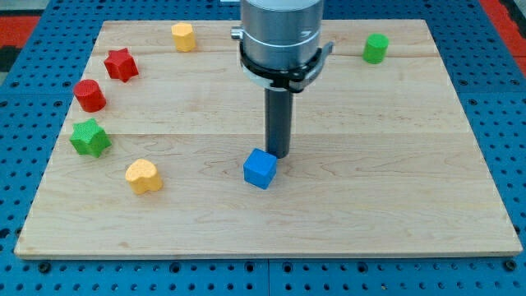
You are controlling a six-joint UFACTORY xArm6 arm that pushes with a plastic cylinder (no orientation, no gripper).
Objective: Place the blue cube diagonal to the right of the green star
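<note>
Blue cube (pixel 260 168) sits near the board's (pixel 394 205) centre, well right of the green star (pixel 89 138). The arm's rod stands upright, its tip (pixel 279 155) touching the cube's upper right; it has no jaws.

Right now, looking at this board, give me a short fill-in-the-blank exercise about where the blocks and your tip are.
My tip stands just to the view's upper right of the ____ cube.
The green star lies near the view's ____ edge of the board.
Below and left of the red star and above the green star sits the red ____.
The block nearest the view's top right corner is coloured ____.

Missing words: blue; left; cylinder; green
</note>
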